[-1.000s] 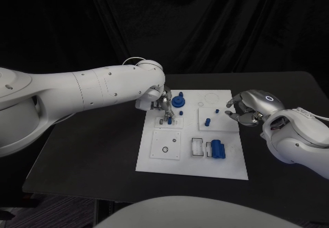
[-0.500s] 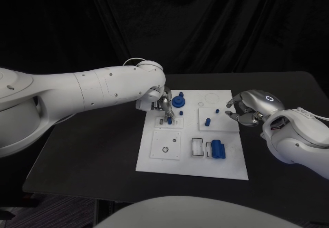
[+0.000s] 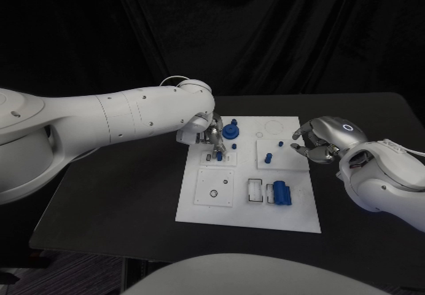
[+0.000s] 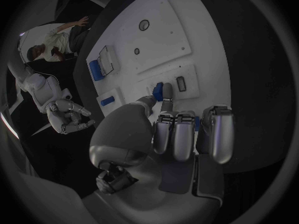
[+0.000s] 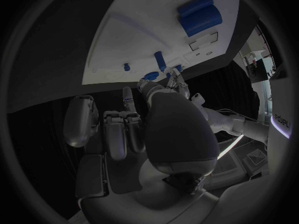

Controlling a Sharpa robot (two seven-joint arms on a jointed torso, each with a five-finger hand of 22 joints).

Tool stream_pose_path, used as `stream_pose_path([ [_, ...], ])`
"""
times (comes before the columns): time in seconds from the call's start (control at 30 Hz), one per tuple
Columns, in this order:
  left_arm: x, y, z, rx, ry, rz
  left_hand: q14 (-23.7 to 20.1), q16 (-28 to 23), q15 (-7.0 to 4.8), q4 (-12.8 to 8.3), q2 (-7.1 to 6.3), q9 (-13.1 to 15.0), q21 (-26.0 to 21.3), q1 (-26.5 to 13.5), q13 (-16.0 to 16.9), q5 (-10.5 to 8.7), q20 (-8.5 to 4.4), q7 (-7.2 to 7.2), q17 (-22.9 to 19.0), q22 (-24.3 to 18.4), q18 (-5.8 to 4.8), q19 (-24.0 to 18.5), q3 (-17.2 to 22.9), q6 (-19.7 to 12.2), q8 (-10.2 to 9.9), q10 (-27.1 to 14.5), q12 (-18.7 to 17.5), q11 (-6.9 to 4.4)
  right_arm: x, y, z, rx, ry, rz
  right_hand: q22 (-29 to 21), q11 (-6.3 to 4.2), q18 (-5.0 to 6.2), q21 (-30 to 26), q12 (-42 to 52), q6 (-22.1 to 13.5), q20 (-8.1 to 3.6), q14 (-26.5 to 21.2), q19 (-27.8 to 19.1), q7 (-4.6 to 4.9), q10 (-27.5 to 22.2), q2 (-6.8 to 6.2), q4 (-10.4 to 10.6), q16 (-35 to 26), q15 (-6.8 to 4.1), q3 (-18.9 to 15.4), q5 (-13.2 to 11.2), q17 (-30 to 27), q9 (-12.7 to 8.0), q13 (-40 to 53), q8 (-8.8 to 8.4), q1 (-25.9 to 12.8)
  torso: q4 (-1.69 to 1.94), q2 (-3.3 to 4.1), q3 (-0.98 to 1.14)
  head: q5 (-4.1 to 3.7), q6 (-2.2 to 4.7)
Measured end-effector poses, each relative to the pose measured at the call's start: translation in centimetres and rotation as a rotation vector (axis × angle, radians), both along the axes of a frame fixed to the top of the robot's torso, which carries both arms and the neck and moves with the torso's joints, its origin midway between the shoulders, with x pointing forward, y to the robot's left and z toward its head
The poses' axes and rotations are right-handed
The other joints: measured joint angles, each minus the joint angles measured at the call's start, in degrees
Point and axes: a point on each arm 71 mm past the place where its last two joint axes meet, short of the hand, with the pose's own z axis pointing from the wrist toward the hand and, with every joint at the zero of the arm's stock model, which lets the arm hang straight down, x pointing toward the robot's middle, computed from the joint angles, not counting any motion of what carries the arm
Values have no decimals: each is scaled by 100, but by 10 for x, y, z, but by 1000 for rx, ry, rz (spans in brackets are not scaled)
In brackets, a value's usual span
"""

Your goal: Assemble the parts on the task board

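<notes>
A small blue peg (image 3: pixel 218 156) stands in a raised block near the task board's (image 3: pixel 252 218) far-left corner, pinched by the left hand's (image 3: pixel 208 136) fingertips (image 4: pixel 166 92), probably to seat it. The right hand (image 3: pixel 317 142) hovers by the board's right edge, fingers curled, holding nothing. No legible writing on the board.

- A robotics lab or test cell, by every sign.
- A black table (image 3: pixel 132 203) stands against black curtains (image 3: pixel 266 43) that close off everything behind it.
- In the table's middle lies a white task board (image 3: pixel 292 215), a bench-test fixture carrying small blue parts (image 3: pixel 280 192).
</notes>
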Motion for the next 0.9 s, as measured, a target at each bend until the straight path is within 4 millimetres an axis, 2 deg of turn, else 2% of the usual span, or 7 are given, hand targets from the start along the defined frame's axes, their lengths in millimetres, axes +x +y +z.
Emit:
stream_pose_path([
  [0.13,0,0,-1,0,1,1,-21,0,-21,-9,-14,58,0,-14,0,0,0,-21,0,0,0,0,41,22,53,0,0,0,0,0,0,-1,1,0,0,0,0,-38,0,23,-20,0,-20,18,0,0,-1,0,0,1,0,0,0,0,0,0,0,0,1,0,0],
  [0.3,0,0,-1,0,1,3,1,0,-42,-8,-44,106,0,-45,0,0,-13,-41,0,0,0,13,42,41,92,0,0,0,0,0,0,-3,3,-1,-1,0,1,-79,0,72,-20,0,-20,-30,0,0,1,0,0,31,0,0,0,-1,0,0,0,0,1,3,0],
  [0.4,0,0,-1,0,2,3,1,0,-42,5,-44,129,0,-45,0,0,-43,-39,0,0,0,-1,56,81,93,4,0,-37,0,0,0,-5,5,-1,-1,0,0,-81,0,91,-20,0,-20,-10,0,0,0,0,0,31,0,0,0,-1,0,0,1,-1,1,10,0],
  [0.63,0,0,-2,0,3,3,-4,0,-47,-73,-42,206,0,-46,0,4,-43,-60,0,0,0,-2,138,102,152,2,0,-38,0,0,-1,-7,7,-2,-1,0,1,-136,0,185,-41,0,-41,-62,0,0,-15,0,0,47,0,0,12,-1,33,0,1,-1,1,19,0],
  [0.73,0,0,-3,-1,4,4,1,0,-83,-128,-63,264,0,-67,0,98,-55,-60,0,0,0,11,222,102,175,-17,0,-57,0,0,-1,-8,8,-2,-1,0,1,-157,0,214,-41,0,-41,-50,0,0,-15,0,0,47,0,0,12,-1,33,0,1,-1,1,19,0],
  [0.9,-1,0,-3,-4,0,6,1,0,-83,-215,-118,357,-33,-56,0,224,-84,-58,0,0,0,-1,372,105,219,4,0,-78,0,0,-1,-11,10,-4,-2,-43,0,-192,0,299,-62,13,-62,-93,1,0,-31,0,-13,63,0,0,39,-1,66,0,1,-1,1,15,0],
])
